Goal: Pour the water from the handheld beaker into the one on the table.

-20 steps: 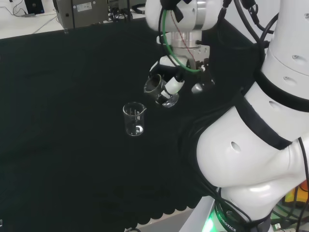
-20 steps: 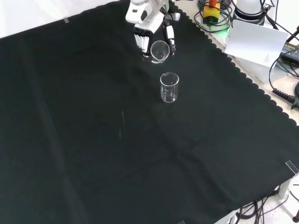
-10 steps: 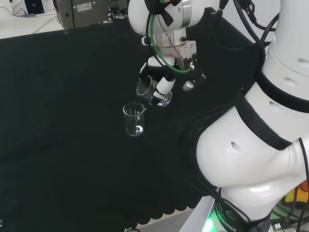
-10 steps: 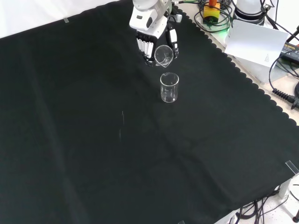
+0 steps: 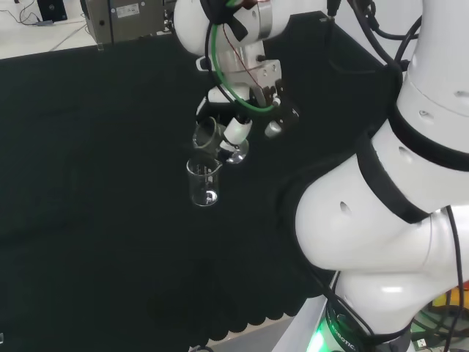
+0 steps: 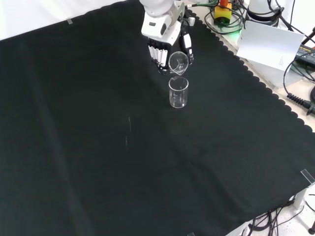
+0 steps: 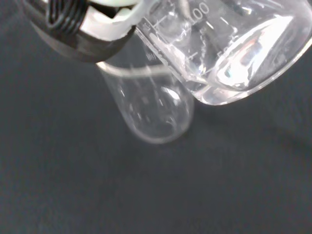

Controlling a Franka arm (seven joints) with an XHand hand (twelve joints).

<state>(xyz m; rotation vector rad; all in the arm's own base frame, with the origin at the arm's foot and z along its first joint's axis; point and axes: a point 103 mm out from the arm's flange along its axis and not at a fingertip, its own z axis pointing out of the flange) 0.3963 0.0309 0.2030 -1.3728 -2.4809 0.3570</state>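
Tipping the held beaker (image 6: 178,62) with my hand (image 6: 162,46) curled round it, near the top middle of the front view, I judge pouring is starting, so next I tilt more over the table beaker (image 6: 178,92).

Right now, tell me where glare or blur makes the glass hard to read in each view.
Wrist view: the held beaker shows bright glare on its wall; the hand is blurred close up; the table beaker looks soft and faint. Head view: both beakers show as thin pale outlines against the black cloth. Front view: the table beaker is sharper, with its rim catching light.
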